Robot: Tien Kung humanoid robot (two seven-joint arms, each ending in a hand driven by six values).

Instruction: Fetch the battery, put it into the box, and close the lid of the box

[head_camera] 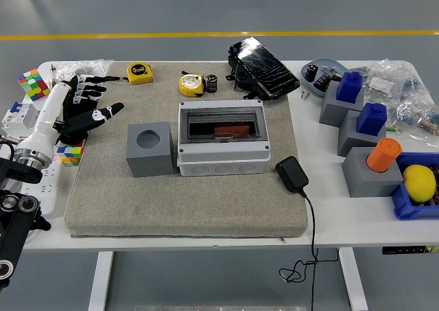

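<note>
1. White table (206, 237): carries a grey felt mat (185, 201) over its middle, with clutter at both ends.
2. Grey box (222, 138): stands at the mat's centre, its long axis running left to right. The dark see-through lid lies flat over the top opening; a reddish flat thing shows through it inside the box.
3. Left hand (88, 112): a black five-fingered hand on a white forearm, reaching in from the left edge. It hovers over the mat's left border with fingers spread wide toward the right, and it holds nothing. The right hand is out of view.
4. Grey cube (149, 149): stands just beside the box's left wall, with a round hollow in its top face. The hollow is empty.
5. Black case (263, 67): lies tilted behind the box, at the mat's far right corner.
6. Grey blocks at the right end: two carry blue caps (351, 86), and the nearest carries an orange cylinder (383, 154).
7. Blue tray (409, 206): sits at the right edge and holds a yellow ball (419, 182).
8. Black charger (291, 174): lies on the mat's right edge, its cable hanging over the table's near edge.
9. Two yellow tape measures (191, 84): lie along the mat's far edge.
10. Battery (211, 83): a small dark cylinder standing upright, long axis vertical, just right of the round tape measure and behind the box, well apart from the hand.
</note>
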